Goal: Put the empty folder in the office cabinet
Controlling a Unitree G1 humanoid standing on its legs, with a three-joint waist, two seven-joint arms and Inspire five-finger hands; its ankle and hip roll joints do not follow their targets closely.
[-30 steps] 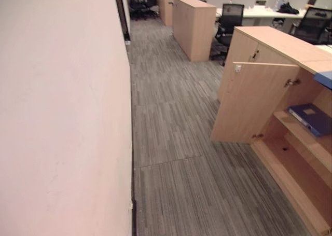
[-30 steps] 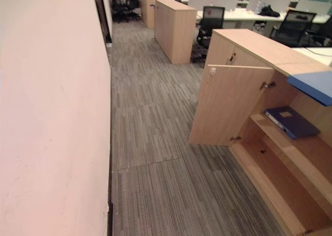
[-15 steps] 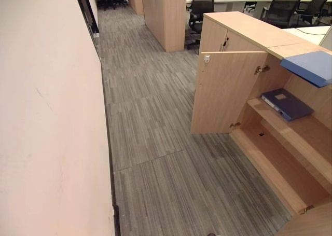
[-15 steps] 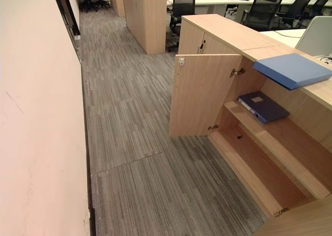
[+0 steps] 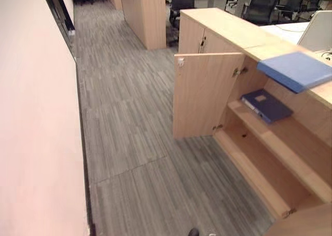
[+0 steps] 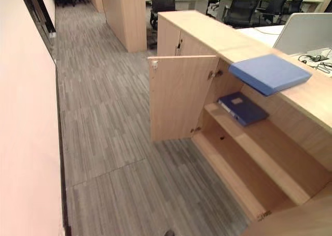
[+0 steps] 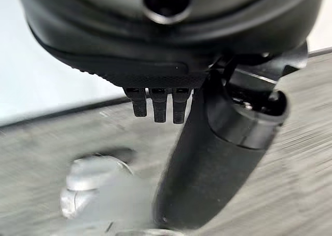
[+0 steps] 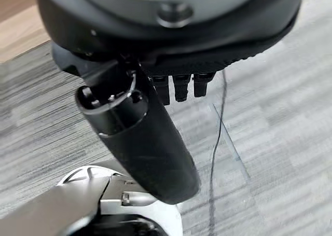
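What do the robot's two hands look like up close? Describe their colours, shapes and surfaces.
Both are black. The left hand has a broad rounded body with a ribbed rubbery edge, a row of short blocky fingers and a thick, smooth cylindrical thumb. The right hand matches it, with the same glossy tube-shaped thumb.

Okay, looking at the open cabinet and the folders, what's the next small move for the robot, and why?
Probably step closer and raise a hand toward the light blue folder lying on top of the wooden cabinet. Both hands, left and right, hang empty over the carpet, and the cabinet door is already open.
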